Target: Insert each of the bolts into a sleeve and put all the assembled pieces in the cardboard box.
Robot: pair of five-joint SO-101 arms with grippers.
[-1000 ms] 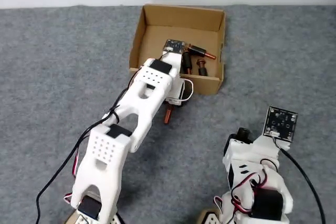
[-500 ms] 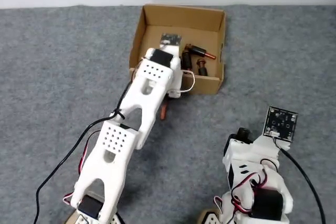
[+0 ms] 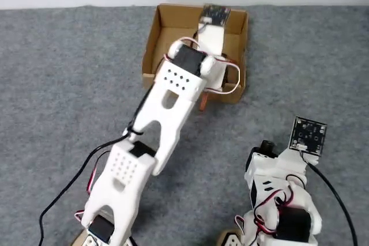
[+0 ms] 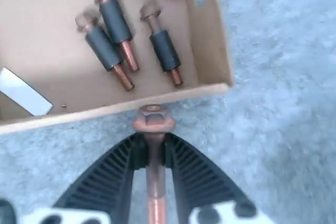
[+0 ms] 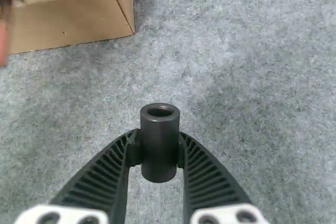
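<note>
Box [image 4: 52, 30] holds 4 assembled pieces [image 4: 115, 22]; left gripper [image 4: 152, 144] clamps 1 bolt [image 4: 154, 119], right gripper [image 5: 158, 144] 1 sleeve [image 5: 159, 123].

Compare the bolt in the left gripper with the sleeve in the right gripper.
The bolt is copper-coloured; the sleeve is dark grey. The bolt is a thin shaft with a flanged hex head; the sleeve is a short, thick tube with an open bore. The bolt sits just outside the box wall; the sleeve is over carpet, farther from it. Both are held clamped.
</note>
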